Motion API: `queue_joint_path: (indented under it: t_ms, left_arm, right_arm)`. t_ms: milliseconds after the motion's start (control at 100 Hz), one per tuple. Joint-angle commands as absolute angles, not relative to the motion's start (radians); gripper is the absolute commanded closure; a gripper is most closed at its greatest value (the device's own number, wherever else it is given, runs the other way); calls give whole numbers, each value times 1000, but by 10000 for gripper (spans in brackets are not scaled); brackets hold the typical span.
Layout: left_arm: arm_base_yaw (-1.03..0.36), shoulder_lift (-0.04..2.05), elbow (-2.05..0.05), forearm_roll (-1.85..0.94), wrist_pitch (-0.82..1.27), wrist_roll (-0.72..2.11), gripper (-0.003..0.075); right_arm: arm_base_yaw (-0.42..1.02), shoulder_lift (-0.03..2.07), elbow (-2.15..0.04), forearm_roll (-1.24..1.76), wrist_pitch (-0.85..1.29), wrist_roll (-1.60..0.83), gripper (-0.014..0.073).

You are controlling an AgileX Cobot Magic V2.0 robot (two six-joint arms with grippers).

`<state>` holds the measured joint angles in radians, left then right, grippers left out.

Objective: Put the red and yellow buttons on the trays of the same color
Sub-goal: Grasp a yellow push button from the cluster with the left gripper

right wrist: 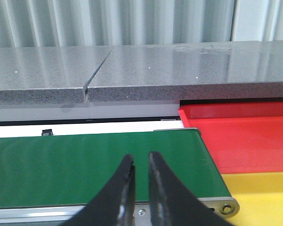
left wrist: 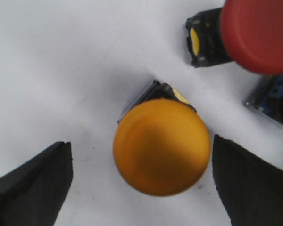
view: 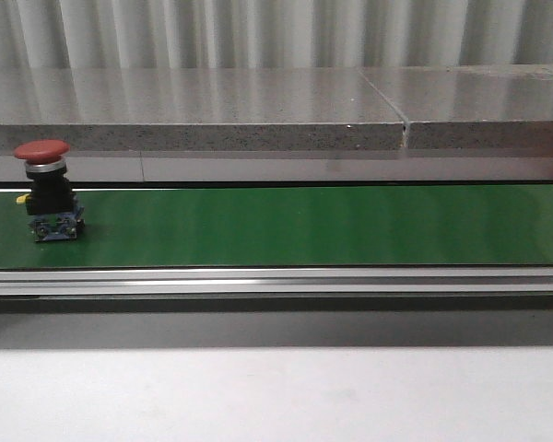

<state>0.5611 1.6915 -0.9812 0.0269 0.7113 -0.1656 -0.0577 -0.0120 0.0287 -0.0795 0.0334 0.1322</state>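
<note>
A red button (view: pixel 42 152) on a black body stands upright at the far left of the green conveyor belt (view: pixel 304 226). In the left wrist view a yellow button (left wrist: pixel 162 147) stands on a white surface. My left gripper (left wrist: pixel 141 141) is open with a finger on each side of its cap, neither one touching it. Another red button (left wrist: pixel 259 33) stands just beyond it. My right gripper (right wrist: pixel 141 156) hovers shut and empty over the belt's end, beside a red tray (right wrist: pixel 245 136) and a yellow tray (right wrist: pixel 266 197). Neither gripper shows in the front view.
A further button body with a blue part (left wrist: pixel 273 101) sits at the edge of the left wrist view. A grey stone ledge (view: pixel 258 115) runs behind the belt. An aluminium rail (view: pixel 276 281) borders the belt's near side.
</note>
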Motion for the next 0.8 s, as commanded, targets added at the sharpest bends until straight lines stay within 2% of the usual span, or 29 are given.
queue_joint_path:
  t_ms: [0, 310, 380, 570, 690, 790]
  left_arm:
    - [563, 1669, -1010, 25, 656, -167, 134]
    - [563, 1678, -1011, 25, 595, -162, 147]
    - [563, 1678, -1011, 25, 595, -162, 205]
    - [561, 1678, -1011, 25, 595, -162, 435]
    - [555, 1674, -1011, 25, 595, -160, 498]
    - [546, 1658, -1011, 25, 612, -160, 503]
  right_arm:
    - [-62, -31, 10, -81, -41, 126, 494]
    - [-62, -31, 10, -81, -41, 126, 494]
    - [-62, -31, 10, -81, -41, 126, 494]
    - [-62, -31, 10, -81, -41, 126, 494]
    - [-62, -31, 10, -81, -41, 126, 494]
    - [-62, -31, 10, -81, -41, 126, 494]
